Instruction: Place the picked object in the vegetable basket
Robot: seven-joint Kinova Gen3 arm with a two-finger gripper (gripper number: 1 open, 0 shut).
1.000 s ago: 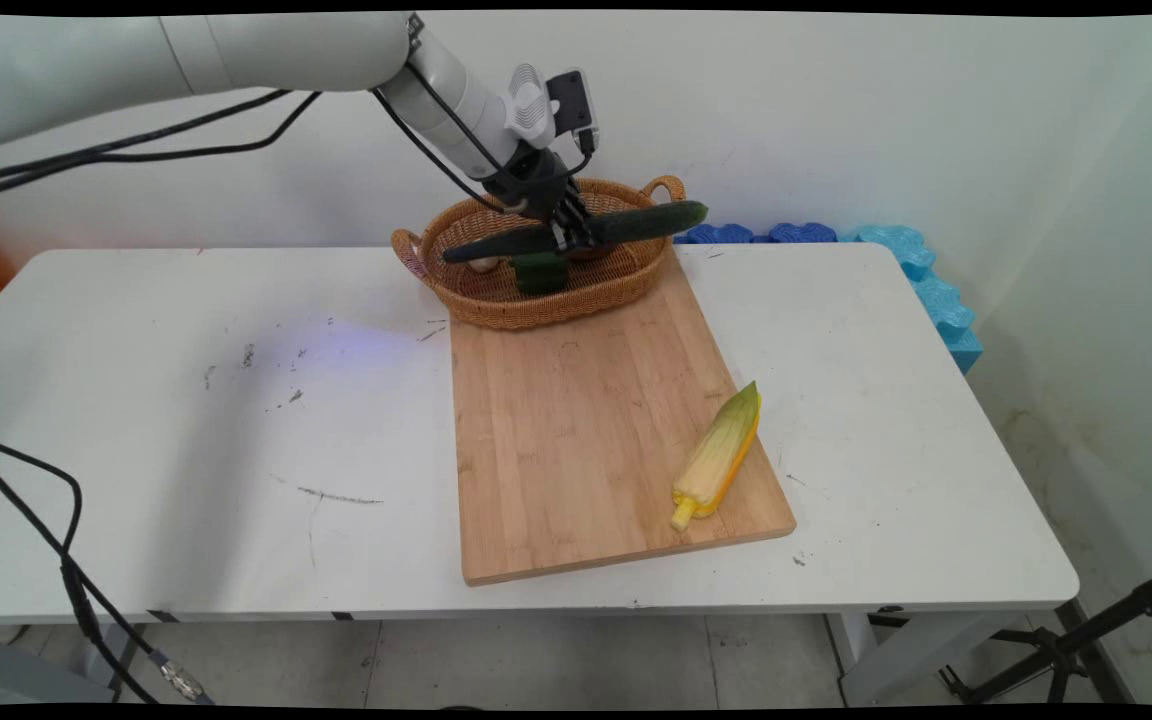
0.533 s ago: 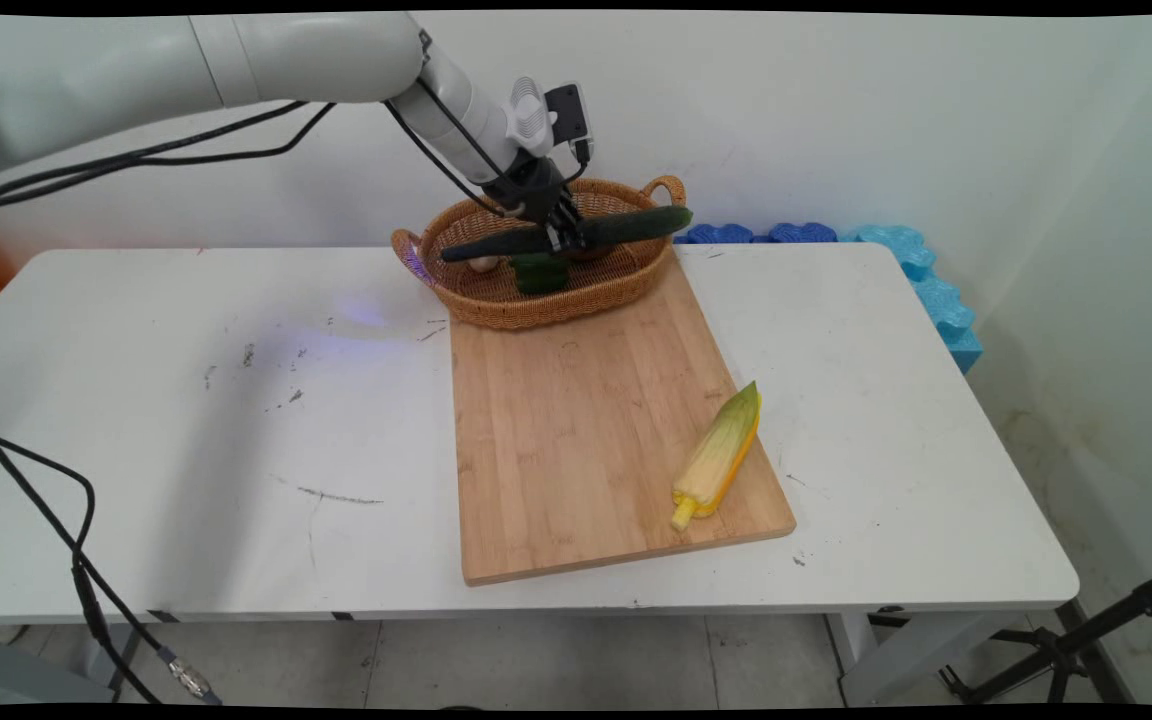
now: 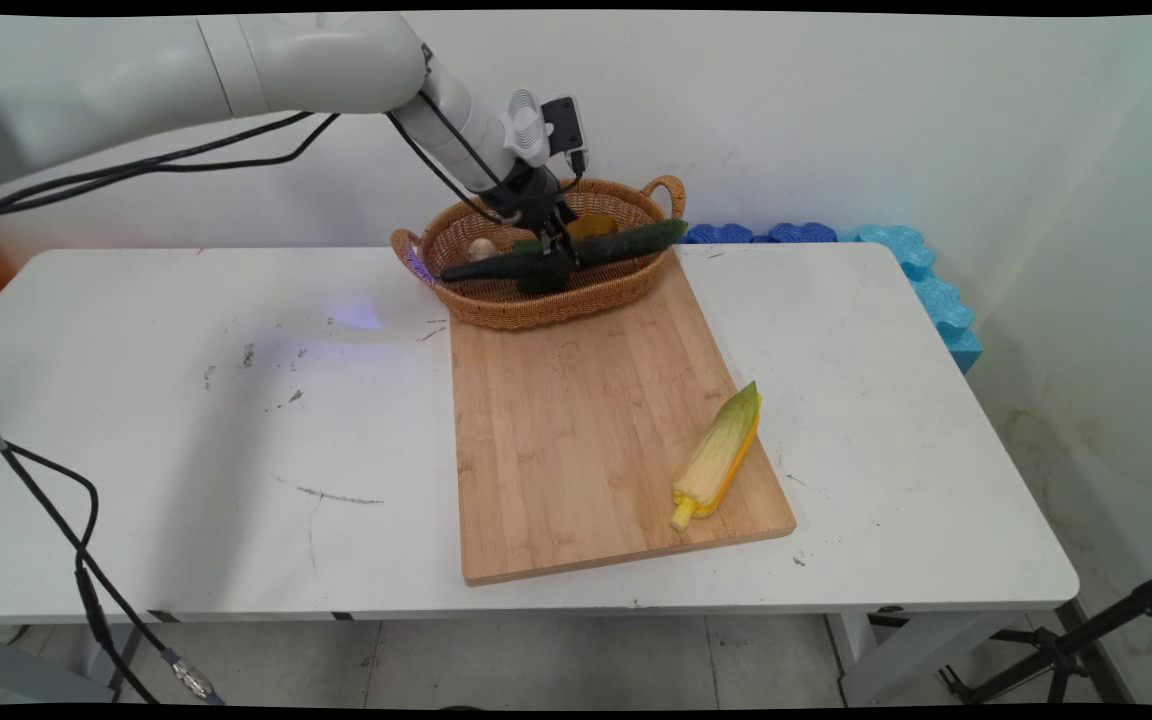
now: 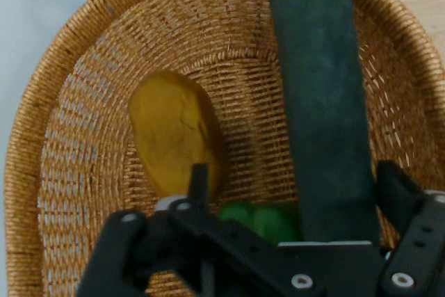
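Observation:
A long dark green cucumber (image 3: 626, 238) lies slanted across the wicker basket (image 3: 476, 305) at the table's back, its right tip reaching the rim. My gripper (image 3: 553, 250) is down in the basket, astride the cucumber's middle. In the hand view the cucumber (image 4: 316, 102) runs up from between the fingers; the gripper (image 4: 299, 182) is open, with the right finger (image 4: 400, 186) beside the cucumber and the left finger (image 4: 199, 179) well apart from it. Under it lie a yellow-brown lump (image 4: 174, 137) and a green piece (image 4: 268, 222).
A wooden cutting board (image 3: 576, 430) reaches from the basket to the table's near side. An ear of corn in its husk (image 3: 718, 458) lies at the board's right near corner. A pale small item (image 3: 481, 247) sits in the basket's left part. Blue foam blocks (image 3: 896, 250) line the back right.
The gripper has come down into the basket with the cucumber, which was held above the rim and now rests lower across the basket. The corn and board have not moved.

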